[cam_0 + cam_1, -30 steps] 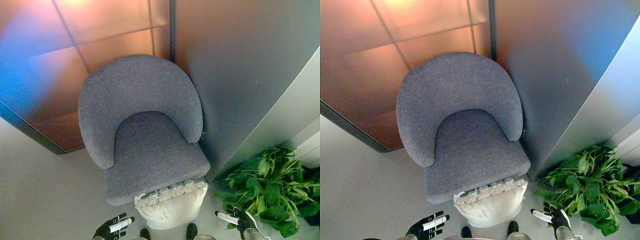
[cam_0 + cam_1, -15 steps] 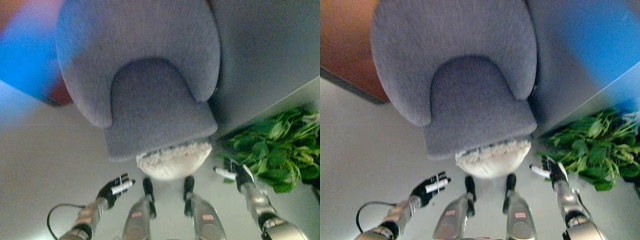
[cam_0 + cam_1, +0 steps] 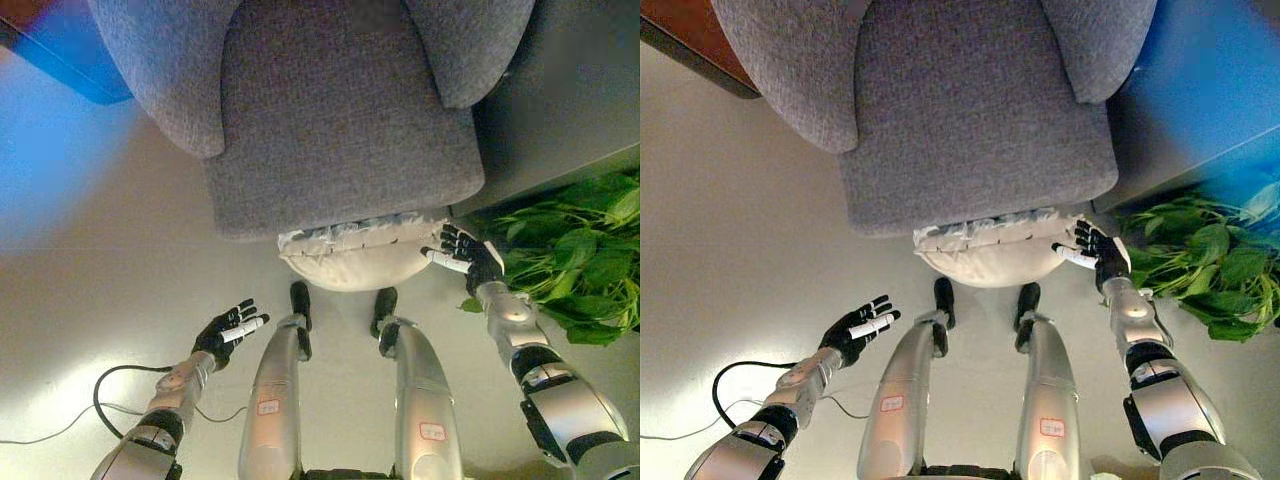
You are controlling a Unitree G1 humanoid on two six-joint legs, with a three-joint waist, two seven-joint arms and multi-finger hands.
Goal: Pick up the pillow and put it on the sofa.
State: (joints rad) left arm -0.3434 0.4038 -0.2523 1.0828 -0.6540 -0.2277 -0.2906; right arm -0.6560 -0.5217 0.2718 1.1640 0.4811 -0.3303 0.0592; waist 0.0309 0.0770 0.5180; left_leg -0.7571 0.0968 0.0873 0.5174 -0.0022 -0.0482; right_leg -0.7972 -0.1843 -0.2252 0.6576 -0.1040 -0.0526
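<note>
pale floor runs under everything; nearest, the left hand hovers over it with fingers spread and empty, well apart from the pillow. a little farther, the right hand has its fingers straight at the pillow's right end, at or just beside it. the white pillow lies on the floor against the sofa seat's front edge, a green plant at its right. this looks like the reach before the grasp; next the left hand likely needs to close in on the pillow's other side.
</note>
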